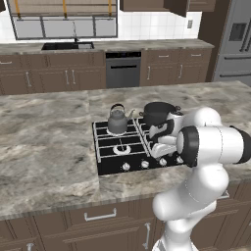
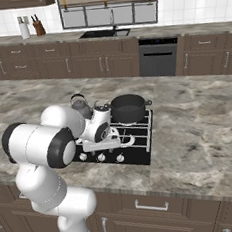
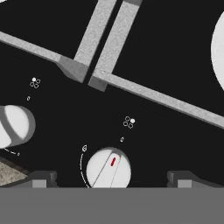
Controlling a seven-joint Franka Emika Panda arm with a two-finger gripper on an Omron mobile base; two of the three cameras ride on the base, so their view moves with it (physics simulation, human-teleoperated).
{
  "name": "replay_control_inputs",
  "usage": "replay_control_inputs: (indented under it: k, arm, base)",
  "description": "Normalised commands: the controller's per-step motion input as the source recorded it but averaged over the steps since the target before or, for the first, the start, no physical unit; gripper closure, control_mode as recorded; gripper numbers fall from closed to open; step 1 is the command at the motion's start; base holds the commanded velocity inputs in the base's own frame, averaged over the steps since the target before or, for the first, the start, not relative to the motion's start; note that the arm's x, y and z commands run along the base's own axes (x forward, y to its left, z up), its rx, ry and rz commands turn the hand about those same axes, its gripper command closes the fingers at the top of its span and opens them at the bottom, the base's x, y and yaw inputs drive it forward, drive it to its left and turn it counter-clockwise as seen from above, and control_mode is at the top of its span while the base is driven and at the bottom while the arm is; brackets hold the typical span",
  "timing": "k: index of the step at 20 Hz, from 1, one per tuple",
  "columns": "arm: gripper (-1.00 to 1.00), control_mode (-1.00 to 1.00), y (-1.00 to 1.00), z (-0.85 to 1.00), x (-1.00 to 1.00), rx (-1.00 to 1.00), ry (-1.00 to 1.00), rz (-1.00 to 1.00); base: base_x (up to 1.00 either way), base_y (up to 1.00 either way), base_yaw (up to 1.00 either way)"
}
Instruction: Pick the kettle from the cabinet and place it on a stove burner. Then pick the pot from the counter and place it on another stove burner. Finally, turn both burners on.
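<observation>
The grey kettle stands on the rear left stove burner of the black cooktop. On the rear right burner sits the black pot. My gripper hangs over the knob row at the cooktop's front right. In the hand view the gripper is open, its fingertips straddling a white knob with a red mark. Nothing is held. The front left burner is bare. The dark wall cabinet hangs on the back wall.
A second knob lies left of the one below the hand, and grey grate bars cross above. The marbled island counter surrounds the cooktop. Sink, dishwasher and fridge line the far wall.
</observation>
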Motion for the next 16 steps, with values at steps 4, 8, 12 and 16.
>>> replay_control_inputs:
  k: [4,8,12,16]
  arm:
    - [-1.0,-1.0,0.0,-0.06,-0.21,0.01,0.0,-0.01]
    - [-1.0,-1.0,0.0,-0.05,-0.05,0.0,0.0,-0.02]
    - [-1.0,-1.0,0.0,-0.04,0.0,0.01,0.0,-0.01]
    - [-1.0,-1.0,0.0,-0.04,0.01,0.01,0.0,-0.01]
  base:
    - [0.0,0.0,0.0]
    - [0.0,0.0,0.0]
    - [0.0,0.0,0.0]
    - [0.0,0.0,0.0]
